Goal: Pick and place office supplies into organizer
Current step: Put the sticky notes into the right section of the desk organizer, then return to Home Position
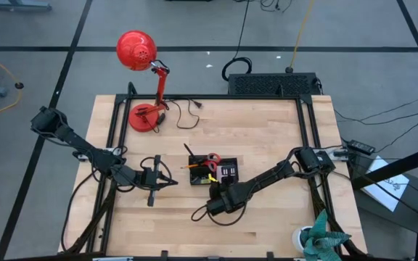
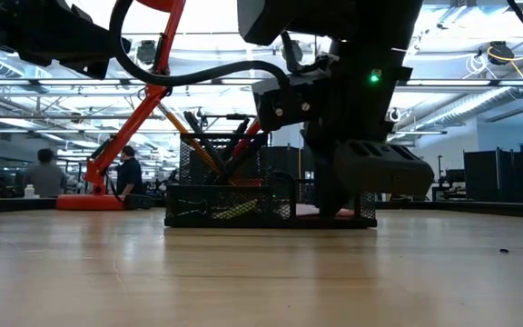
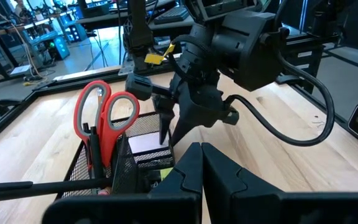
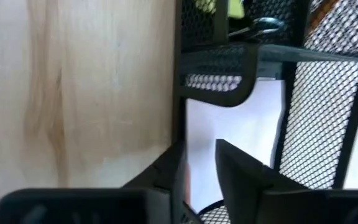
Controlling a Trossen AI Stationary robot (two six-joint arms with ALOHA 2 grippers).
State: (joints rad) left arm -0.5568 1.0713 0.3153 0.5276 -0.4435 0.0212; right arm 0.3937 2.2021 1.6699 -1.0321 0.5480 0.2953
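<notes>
Right end effector [image 4: 197, 165] fingers slightly parted, empty, tips down in the organizer [image 1: 214, 171] over the pale sticky-note pad [image 4: 235, 124]. Looks like release step; next move: lift straight out. Scissors [image 3: 104, 118] stand upright in the tall compartment. Left end effector [image 3: 201, 165] shut, empty, waiting beside the organizer above the tabletop [image 1: 267, 138].

- A robotics lab or workshop hall: the wooden bench [image 1: 267, 217] sits in a black metal frame on a grey floor [image 1: 49, 72] marked with dark lines.
- Cables [image 1: 390, 112] trail across the floor towards three o'clock.
- Behind the bench, two people [image 2: 127, 173] work among rows of equipment under a high ceiling of strip lights [image 2: 479, 86].
</notes>
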